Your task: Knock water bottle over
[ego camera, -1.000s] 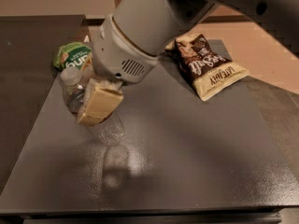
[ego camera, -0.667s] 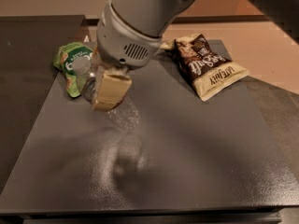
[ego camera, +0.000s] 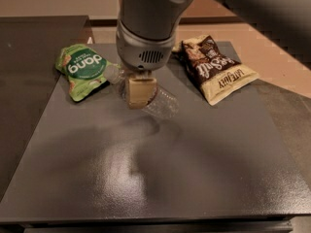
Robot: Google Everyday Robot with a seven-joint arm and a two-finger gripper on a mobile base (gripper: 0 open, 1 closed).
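Note:
The water bottle (ego camera: 164,102) is a clear crinkly plastic bottle. It is held tilted above the dark grey table (ego camera: 146,178), slanting from upper left to lower right. Its middle and label are hidden behind my gripper (ego camera: 141,92). The gripper hangs from the big grey wrist (ego camera: 146,33) and its tan fingers (ego camera: 142,86) are gripping the bottle. It sits directly over and in front of the bottle's middle, holding it. The bottle's clear neck end (ego camera: 112,74) pokes out at the left, next to the green bag.
A green "dang" snack bag (ego camera: 80,69) lies at the back left of the table. A brown and cream snack bag (ego camera: 218,69) lies at the back right. Dark floor lies left of the table and tan floor to the right.
The arm has swung to the right and towards the back. The bottle, held tilted at the left beside the green bag before, has moved right with it and is now tilted further over, still held in the air.

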